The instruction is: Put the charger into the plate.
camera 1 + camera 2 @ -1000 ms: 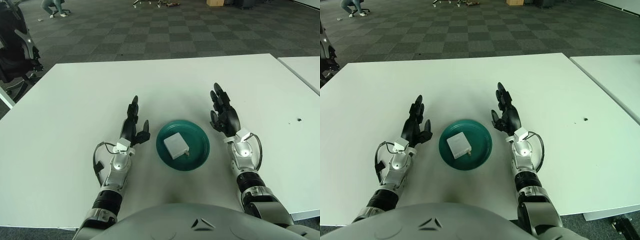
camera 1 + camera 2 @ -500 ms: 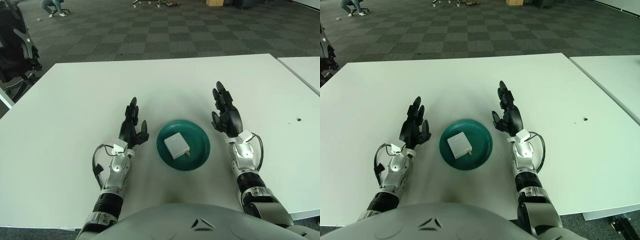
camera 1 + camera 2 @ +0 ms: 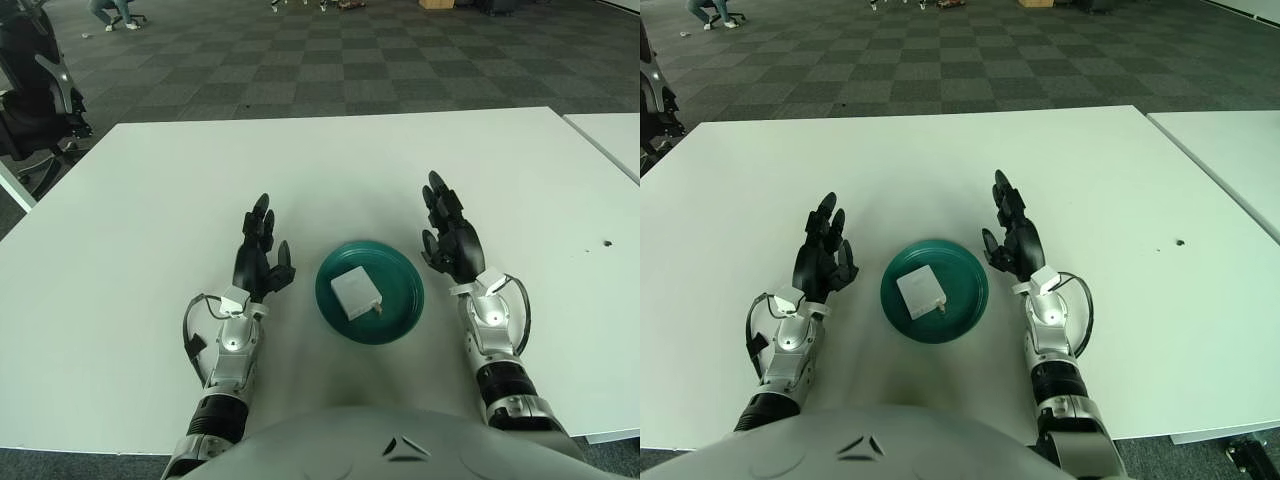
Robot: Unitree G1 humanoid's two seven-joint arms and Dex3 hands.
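A white square charger [image 3: 356,291] lies flat inside a round teal plate [image 3: 398,308] near the table's front middle; it also shows in the right eye view [image 3: 919,292]. My left hand [image 3: 260,250] hovers over the table just left of the plate, fingers spread and empty. My right hand [image 3: 448,232] hovers just right of the plate, fingers spread and empty. Neither hand touches the plate or the charger.
The white table [image 3: 180,190] stretches wide around the plate. A second white table [image 3: 612,135] stands at the right with a gap between. A black office chair [image 3: 35,85] stands off the table's far left corner. Dark checkered floor lies beyond.
My left hand has barely shifted, its fingers closing slightly. The right hand, the charger and the plate keep their places.
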